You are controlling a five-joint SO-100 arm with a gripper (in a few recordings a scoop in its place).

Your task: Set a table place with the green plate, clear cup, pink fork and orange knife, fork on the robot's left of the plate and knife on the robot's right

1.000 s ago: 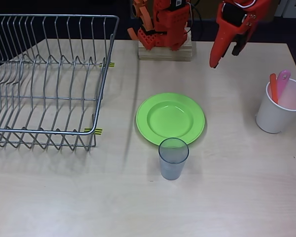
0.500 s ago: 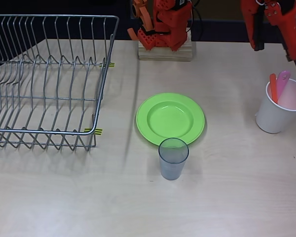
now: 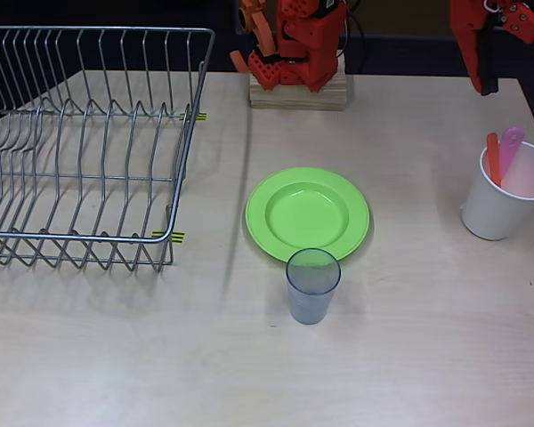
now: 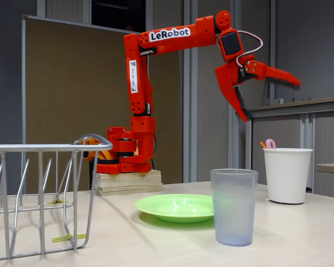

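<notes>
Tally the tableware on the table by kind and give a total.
Plates: 1, the green plate
Cups: 2, the clear cup and the white paper cup
Cutlery: 2, the pink fork and the orange knife
Total: 5

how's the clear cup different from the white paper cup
The clear cup is translucent grey; the white paper cup is opaque. The clear cup is empty by the green plate; the white one holds the pink fork and orange knife. Both stand upright.

My upper arm (image 4: 172,34) says "LeRobot" in black letters on a white sticker. I can read no other words.
</notes>
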